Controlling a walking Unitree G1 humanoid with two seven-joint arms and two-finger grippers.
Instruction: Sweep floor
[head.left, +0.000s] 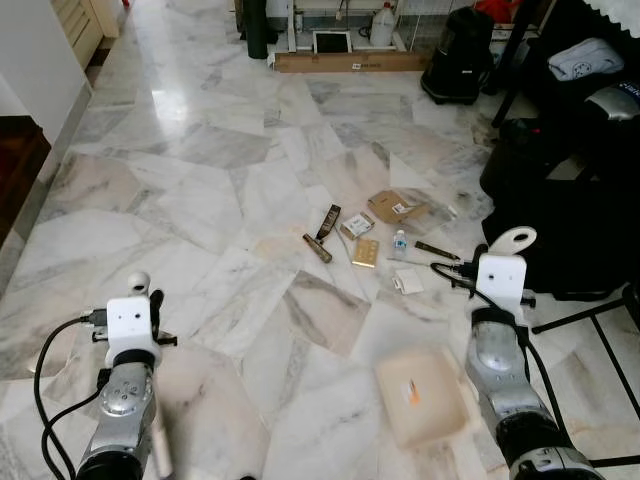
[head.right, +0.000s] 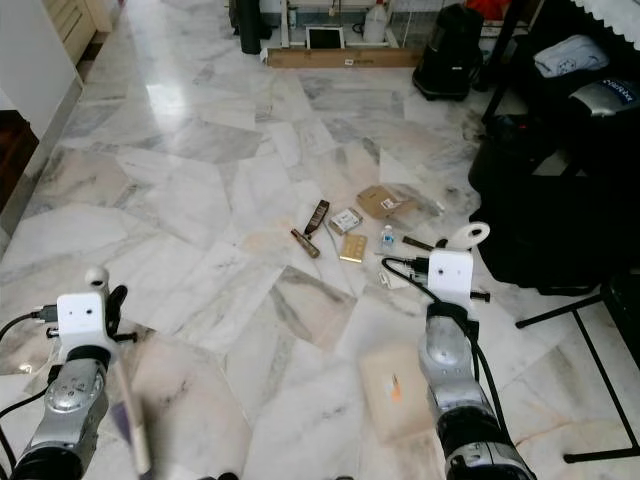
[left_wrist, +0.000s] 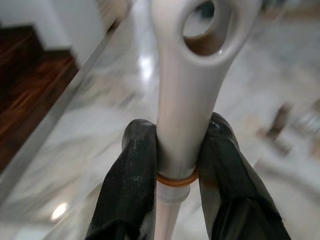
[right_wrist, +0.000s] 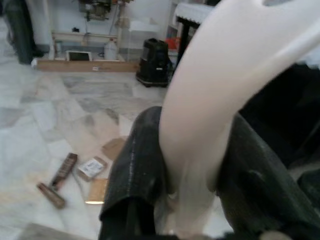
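Litter lies on the marble floor ahead: a flat brown carton (head.left: 396, 206), a small box (head.left: 357, 225), a tan packet (head.left: 366, 252), two dark brown bars (head.left: 323, 233), a tiny bottle (head.left: 399, 241) and a white scrap (head.left: 408, 282). My left gripper (left_wrist: 180, 135) is shut on a white broom handle (left_wrist: 186, 90) with a hanging hole; its top (head.left: 138, 283) rises at the lower left. My right gripper (right_wrist: 192, 140) is shut on a cream dustpan handle (right_wrist: 225, 75). The translucent peach dustpan (head.left: 420, 395) rests on the floor below that arm, short of the litter.
Black bags and furniture (head.left: 570, 200) crowd the right side, with thin black stand legs (head.left: 590, 320) near my right arm. A black appliance (head.left: 458, 55), a long cardboard box (head.left: 350, 62) and a jug (head.left: 382, 24) stand at the back. A dark wooden step (head.left: 20, 170) is at left.
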